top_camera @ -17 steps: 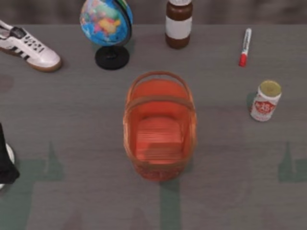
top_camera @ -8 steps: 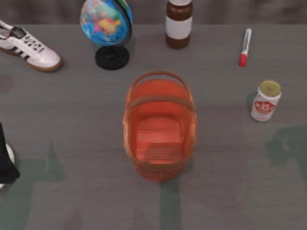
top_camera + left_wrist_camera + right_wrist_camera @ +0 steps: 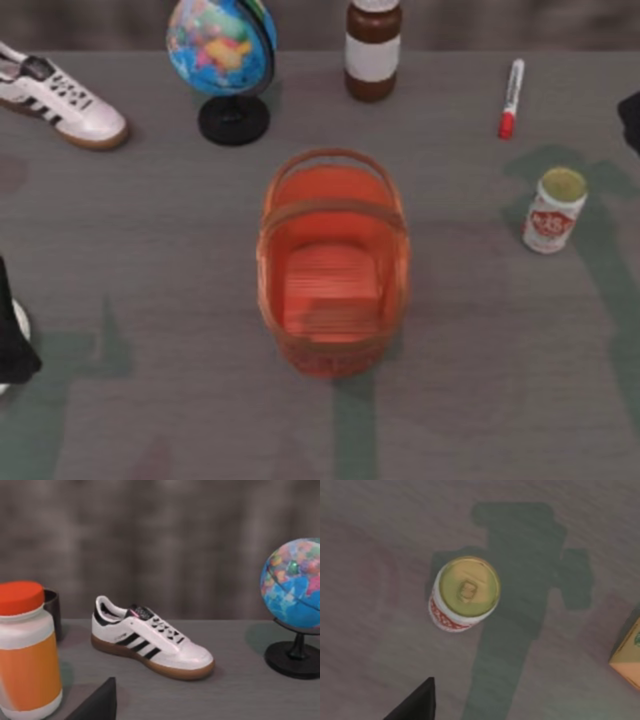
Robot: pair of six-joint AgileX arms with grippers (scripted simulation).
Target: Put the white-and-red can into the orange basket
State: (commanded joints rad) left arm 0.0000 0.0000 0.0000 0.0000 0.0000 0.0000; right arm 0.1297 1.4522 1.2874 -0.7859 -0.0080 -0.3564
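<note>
Orange basket (image 3: 333, 265) sits at the table's middle, nothing in it. White-and-red can (image 3: 553, 210) stands upright at about three o'clock from it, well apart, on the table (image 3: 150, 250); my right wrist looks down on its yellowish top (image 3: 465, 592). Whether either gripper is clenched, I cannot tell. Farther off, marker (image 3: 511, 98) lies at twelve o'clock from the can.
</note>
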